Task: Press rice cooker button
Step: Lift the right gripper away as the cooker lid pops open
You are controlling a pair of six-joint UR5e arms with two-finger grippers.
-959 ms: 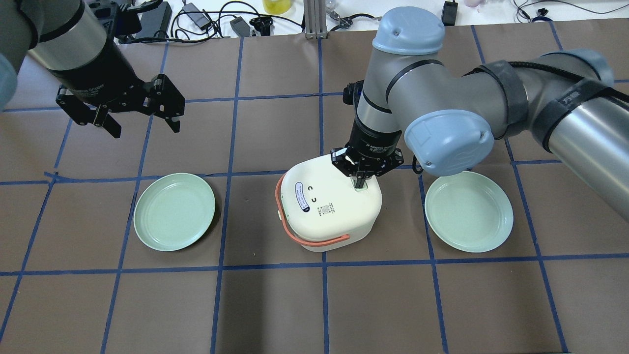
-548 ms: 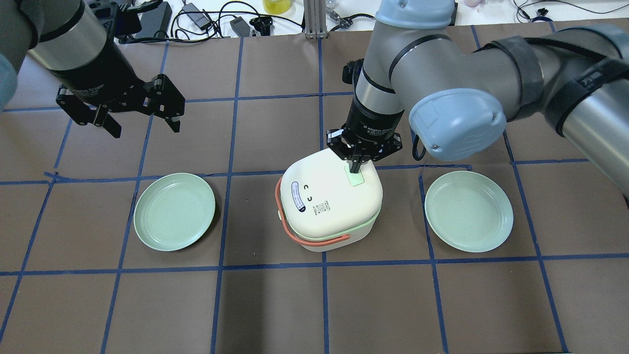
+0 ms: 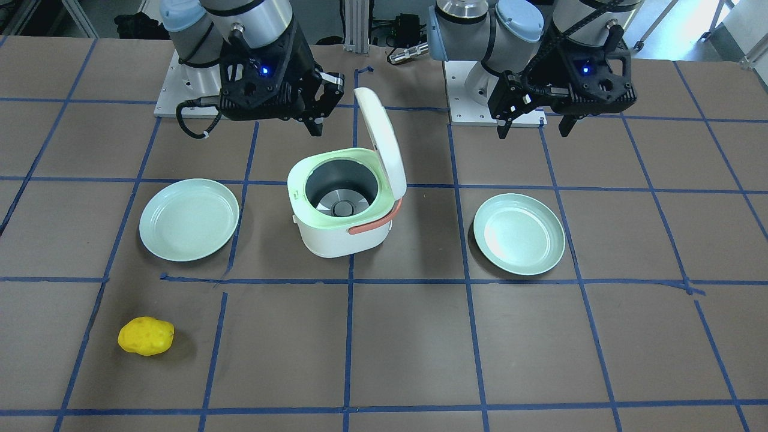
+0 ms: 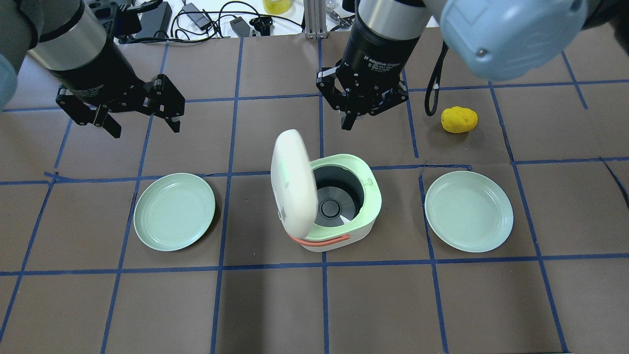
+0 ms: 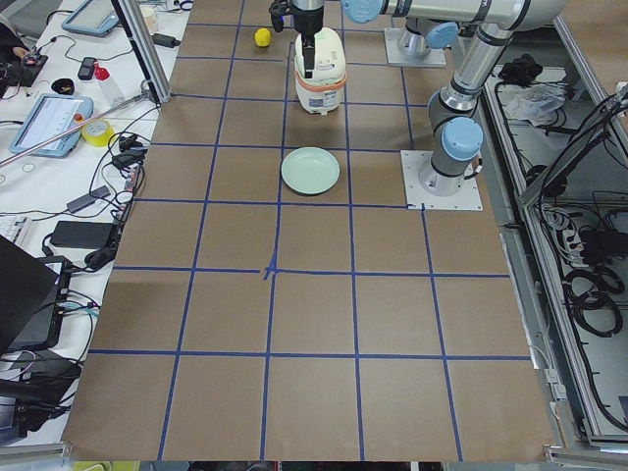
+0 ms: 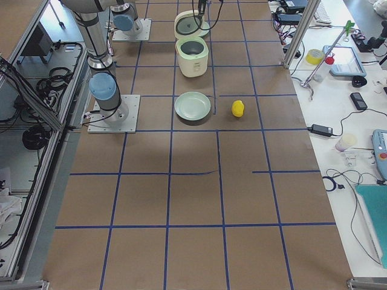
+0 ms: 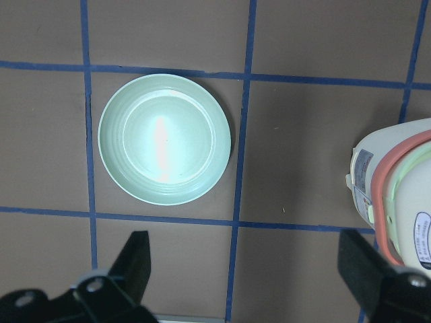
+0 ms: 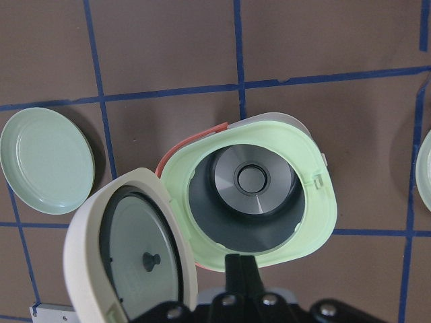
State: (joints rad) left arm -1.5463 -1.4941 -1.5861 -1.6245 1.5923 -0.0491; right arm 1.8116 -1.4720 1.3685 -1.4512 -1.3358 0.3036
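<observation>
Lifting away toward twelve o'clock, my right claw [image 4: 349, 122] pinched together: the lid [image 4: 292, 182] of the rice cooker [image 4: 366, 228] has sprung open, so the press seems done.

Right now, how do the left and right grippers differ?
Jaws: the left gripper is open wide, while the right gripper is shut with its fingers together.
Place: the left gripper hangs near the plate on the robot's left, well away from the open rice cooker. The right gripper hangs well above the cooker's rim.
Shared: both point down, hold nothing and touch nothing.
</observation>
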